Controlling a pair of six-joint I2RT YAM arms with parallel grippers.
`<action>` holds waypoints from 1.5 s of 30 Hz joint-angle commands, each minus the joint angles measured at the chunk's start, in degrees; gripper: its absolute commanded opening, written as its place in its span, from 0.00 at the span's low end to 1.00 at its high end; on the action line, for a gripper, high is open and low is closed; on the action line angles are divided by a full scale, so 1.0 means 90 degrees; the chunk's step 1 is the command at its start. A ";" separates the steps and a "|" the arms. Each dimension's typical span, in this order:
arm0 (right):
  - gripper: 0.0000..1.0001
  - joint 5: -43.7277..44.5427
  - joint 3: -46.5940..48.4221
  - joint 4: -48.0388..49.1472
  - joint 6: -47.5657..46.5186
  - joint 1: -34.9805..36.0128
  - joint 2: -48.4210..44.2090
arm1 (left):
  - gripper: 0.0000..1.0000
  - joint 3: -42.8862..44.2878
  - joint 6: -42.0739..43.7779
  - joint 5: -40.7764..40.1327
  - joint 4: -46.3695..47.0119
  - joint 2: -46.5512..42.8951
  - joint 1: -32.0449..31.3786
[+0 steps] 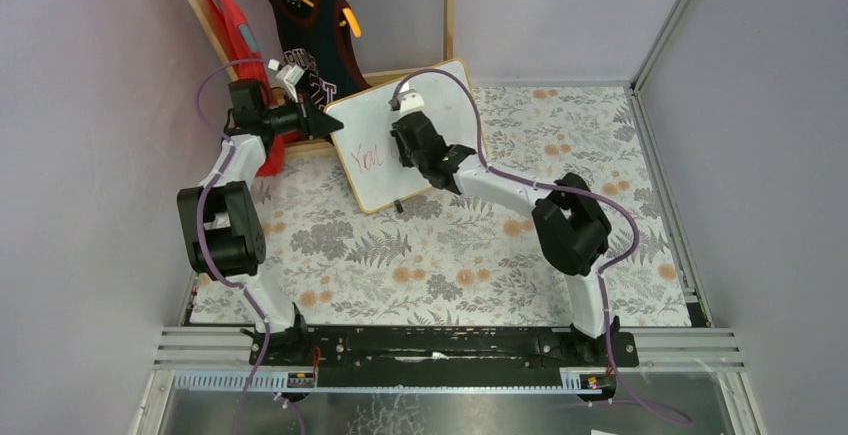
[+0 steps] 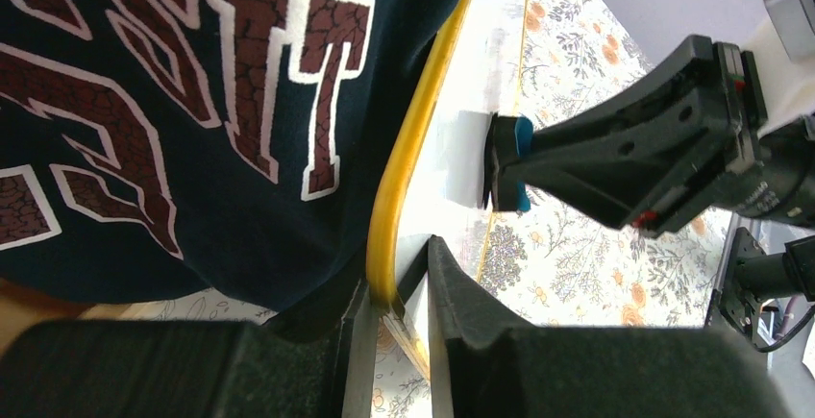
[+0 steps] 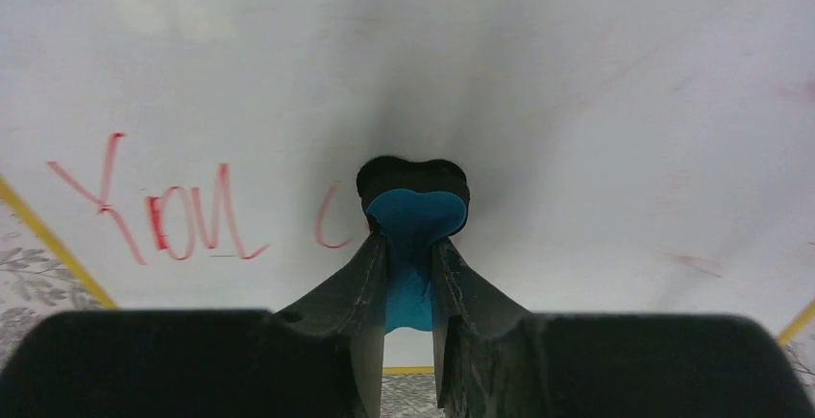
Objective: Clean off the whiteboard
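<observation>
floral tablecloth (image 1: 450, 255); left tool (image 2: 396, 276) clamps the whiteboard (image 1: 372, 133), right tool (image 3: 408, 247) grips a blue eraser (image 3: 415, 209) against it.

— At six o'clock the left gripper (image 2: 392, 288) had its fingers pinched on the yellow frame of the whiteboard (image 2: 411, 144).
— And from three o'clock the right gripper (image 2: 505, 163) pressed a blue eraser (image 2: 522, 132) against the white face, with a navy jersey (image 2: 192, 101) filling ten o'clock.
</observation>
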 commanded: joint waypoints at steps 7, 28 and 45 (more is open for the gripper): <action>0.00 -0.0425 0.1115 -0.0022 0.0375 0.0498 0.0622 | 0.00 -0.0270 0.0743 -0.0782 -0.0232 0.0090 -0.0011; 0.00 0.0782 -0.0615 0.0099 -0.0055 -0.0143 -0.0244 | 0.00 -0.0199 0.0723 -0.0789 -0.0221 0.0089 -0.0014; 0.00 0.0371 -0.0601 0.0139 0.0011 -0.0382 -0.0378 | 0.00 -0.0248 0.0754 -0.0812 -0.0251 0.0085 -0.0014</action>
